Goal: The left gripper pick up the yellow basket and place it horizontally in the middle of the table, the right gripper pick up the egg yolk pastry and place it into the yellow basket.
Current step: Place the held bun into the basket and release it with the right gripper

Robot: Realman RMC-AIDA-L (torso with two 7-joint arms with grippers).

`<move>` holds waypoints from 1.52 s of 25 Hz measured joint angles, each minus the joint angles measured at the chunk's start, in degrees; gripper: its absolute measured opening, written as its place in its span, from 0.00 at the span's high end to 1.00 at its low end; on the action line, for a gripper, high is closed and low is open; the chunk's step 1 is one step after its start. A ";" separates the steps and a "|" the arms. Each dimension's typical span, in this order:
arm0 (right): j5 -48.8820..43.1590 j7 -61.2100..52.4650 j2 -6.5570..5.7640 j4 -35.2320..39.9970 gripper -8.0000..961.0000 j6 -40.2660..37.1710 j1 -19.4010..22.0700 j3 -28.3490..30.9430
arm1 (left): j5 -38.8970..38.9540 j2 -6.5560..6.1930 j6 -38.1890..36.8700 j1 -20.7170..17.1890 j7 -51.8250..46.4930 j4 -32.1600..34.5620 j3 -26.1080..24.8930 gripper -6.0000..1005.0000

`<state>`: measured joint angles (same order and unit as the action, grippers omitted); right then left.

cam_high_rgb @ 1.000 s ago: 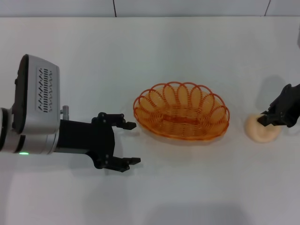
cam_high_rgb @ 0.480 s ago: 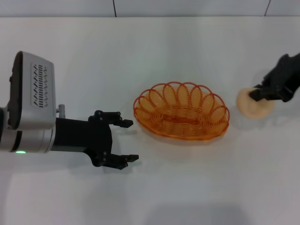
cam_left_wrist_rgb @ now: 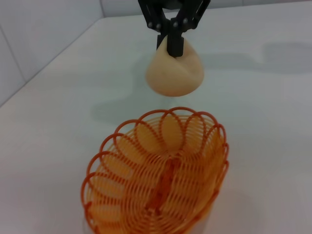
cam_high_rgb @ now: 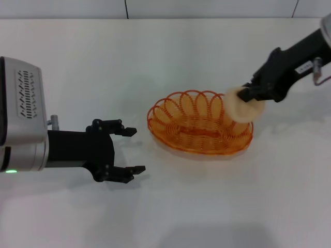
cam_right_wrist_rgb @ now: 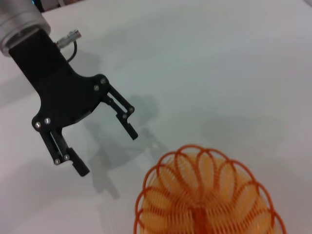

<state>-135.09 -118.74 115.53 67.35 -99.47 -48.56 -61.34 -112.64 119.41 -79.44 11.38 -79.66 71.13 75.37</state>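
1. Pastry in transit: your right hand [cam_high_rgb: 247, 95] is closed on the egg yolk pastry [cam_high_rgb: 243, 110], pinching it at its top. The pastry hangs in the air over the right end of the yellow basket [cam_high_rgb: 199, 123], clear of the rim.

2. Basket position: you have the yellow basket lying lengthwise near the middle of the surface [cam_high_rgb: 170, 57], resting flat. Nothing is inside it yet.

3. Left hand [cam_high_rgb: 126, 150]: its fingers are spread wide and hold nothing. It sits low over the surface to the left of the basket, near it but not touching.

4. Handling of the pastry: in the left wrist view the pastry [cam_left_wrist_rgb: 174, 72] looks pulled into a teardrop under the fingers, so judge it soft and light. You should expect it to dent or tear under a hard squeeze. A hold across the firm dome, not a pinch of the skin, would be safer.

5. Handling of the basket: it reads as thin looped wire [cam_right_wrist_rgb: 207, 192], light and springy. You should expect it to slide or tip if struck on the scalloped rim. Release the pastry low and over the centre.

6. Stage: you have the basket step done and the pastry step partly done; lowering and release remain.
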 joint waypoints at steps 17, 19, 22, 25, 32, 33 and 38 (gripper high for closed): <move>9.86 -0.93 0.31 -8.46 0.86 13.12 -1.87 -12.51 | 0.00 -0.06 1.05 0.18 0.52 -0.91 -0.49 0.19; 10.33 -0.74 0.31 -9.85 0.85 13.90 -1.99 -13.01 | 0.00 -0.06 1.05 0.23 0.37 -0.94 -0.49 0.19; 10.41 -0.54 0.31 -11.58 0.84 15.57 -2.10 -13.56 | 0.00 -0.06 1.05 0.26 0.28 -0.94 -0.49 0.19; 10.44 -0.23 0.26 -11.93 0.82 17.09 -1.40 -13.72 | -0.02 -0.06 1.05 0.21 0.21 -0.94 -0.49 0.19; 10.75 0.63 0.00 -11.45 0.71 17.23 -0.02 -13.68 | -0.04 -0.06 1.05 0.31 -0.05 -0.94 -0.49 0.19; 10.79 1.12 -0.04 -11.04 0.63 17.03 0.69 -13.59 | -0.04 -0.06 1.05 0.36 -0.10 -0.94 -0.51 0.19; 11.95 2.60 -0.17 -9.26 0.41 16.42 4.27 -12.39 | 1.50 -0.23 0.53 0.67 -0.13 -1.41 -2.31 0.19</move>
<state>-123.15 -116.14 115.36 58.10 -83.06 -44.29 -73.73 -111.14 119.18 -78.91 12.05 -79.79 69.71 73.05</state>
